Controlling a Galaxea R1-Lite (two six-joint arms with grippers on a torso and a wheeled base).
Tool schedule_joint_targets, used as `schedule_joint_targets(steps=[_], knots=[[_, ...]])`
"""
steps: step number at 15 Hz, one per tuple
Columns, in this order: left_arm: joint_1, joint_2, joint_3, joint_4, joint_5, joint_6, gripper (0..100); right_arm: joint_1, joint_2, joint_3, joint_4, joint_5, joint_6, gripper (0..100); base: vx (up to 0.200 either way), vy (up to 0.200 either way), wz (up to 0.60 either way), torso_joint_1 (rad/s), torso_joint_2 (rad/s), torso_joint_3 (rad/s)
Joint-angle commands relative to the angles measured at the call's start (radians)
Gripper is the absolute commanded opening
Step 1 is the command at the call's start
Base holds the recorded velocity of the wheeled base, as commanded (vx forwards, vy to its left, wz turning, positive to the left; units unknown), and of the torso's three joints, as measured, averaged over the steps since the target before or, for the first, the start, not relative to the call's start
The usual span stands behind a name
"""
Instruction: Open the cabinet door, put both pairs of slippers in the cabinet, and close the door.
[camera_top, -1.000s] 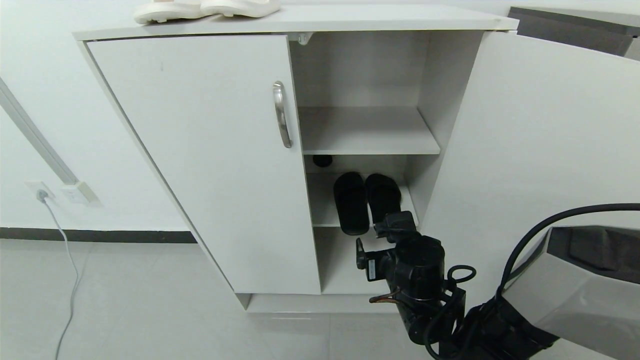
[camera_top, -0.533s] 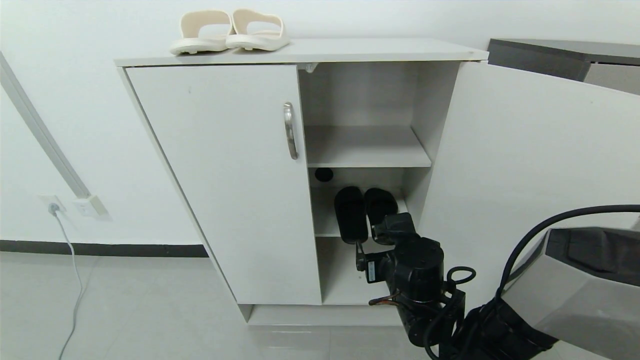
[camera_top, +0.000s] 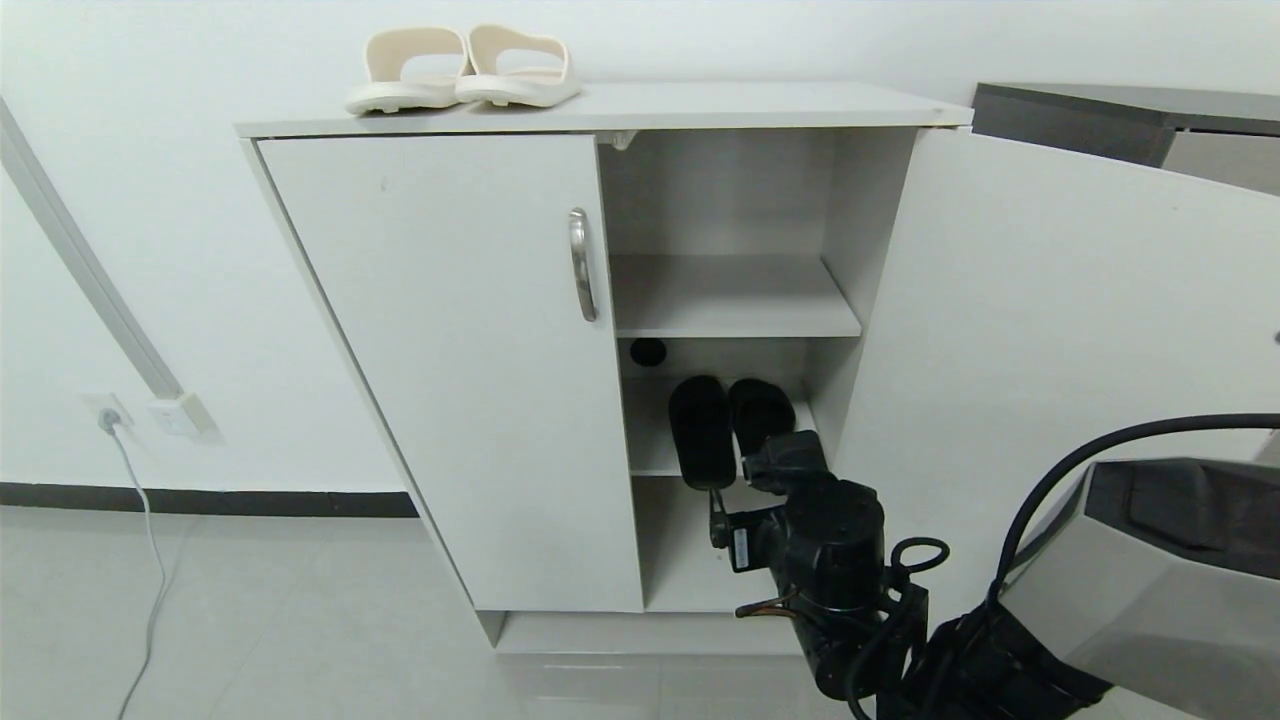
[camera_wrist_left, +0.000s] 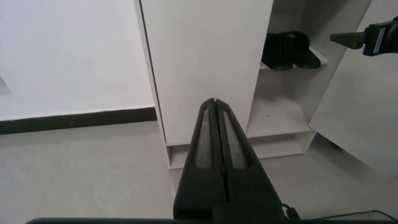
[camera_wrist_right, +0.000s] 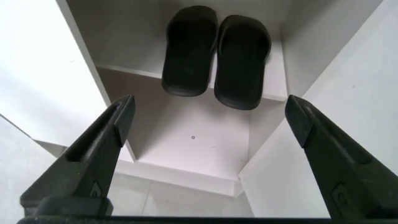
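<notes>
1. Head view: black slippers (camera_top: 730, 425) lie on the cabinet's (camera_top: 600, 105) middle shelf (camera_top: 650, 455); beige slippers (camera_top: 465, 68) sit on its top.
2. Its right door (camera_top: 1050, 330) stands open, left door (camera_top: 450, 350) shut.
3. The right gripper (camera_wrist_right: 208, 106) hangs before the black pair, jaws spread, empty.
4. The left gripper (camera_wrist_left: 214, 106) has its jaws pressed together, empty.

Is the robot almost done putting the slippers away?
About halfway. Done: the right door is open and the black slippers lie on the middle shelf. In hand: nothing; the right gripper is open and empty just in front of them, and the left gripper is shut and empty. Left: the beige slippers sit on the cabinet top and must go inside, then the door needs closing.
</notes>
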Motion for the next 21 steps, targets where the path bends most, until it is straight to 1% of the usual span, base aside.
schedule_joint_targets(steps=[1,18,19,21], knots=[[0.000,0.001,0.000,0.000,0.000,-0.002,0,0.003,0.004,0.001,-0.001,0.001,0.000,100,0.000,0.000,0.00,0.000,0.00,0.000],[0.000,0.001,0.000,0.000,0.000,-0.002,0,0.003,0.004,0.003,-0.004,0.001,0.003,100,0.000,0.200,0.00,0.004,0.00,0.002],[0.000,0.001,0.000,0.000,0.000,-0.002,0,0.003,0.004,0.000,-0.024,0.001,0.001,100,0.000,0.200,0.00,0.002,0.00,0.002],[0.000,0.001,0.000,0.000,0.000,-0.002,0,0.004,0.012,0.006,-0.113,0.010,-0.012,100,0.000,0.000,0.00,0.000,0.00,0.000]])
